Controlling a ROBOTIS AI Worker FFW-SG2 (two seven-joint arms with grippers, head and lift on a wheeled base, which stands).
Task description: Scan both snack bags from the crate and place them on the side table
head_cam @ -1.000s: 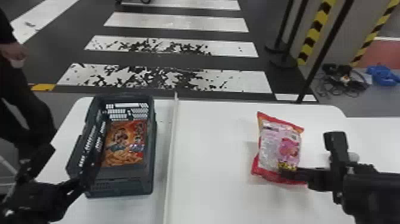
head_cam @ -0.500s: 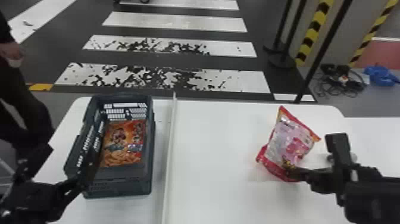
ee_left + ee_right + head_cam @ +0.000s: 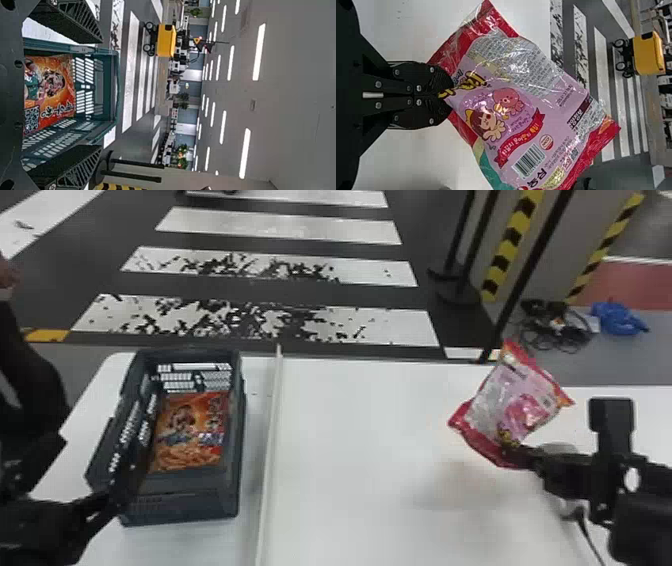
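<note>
Pinching pink bag (image 3: pixel 514 107) in right hand (image 3: pixel 450 95)
Orange bag (image 3: pixel 187 435) in crate (image 3: pixel 185 508) by open left hand (image 3: pixel 100 94), under halfway imo

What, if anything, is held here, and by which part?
The right gripper holds the pink snack bag, pinched at its edge nearest the robot, close to a red corner. The left gripper, fingers apart, holds nothing.

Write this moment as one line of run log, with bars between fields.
right end effector: shut on pink snack bag | left end effector: open at crate | orange snack bag: inside crate
</note>
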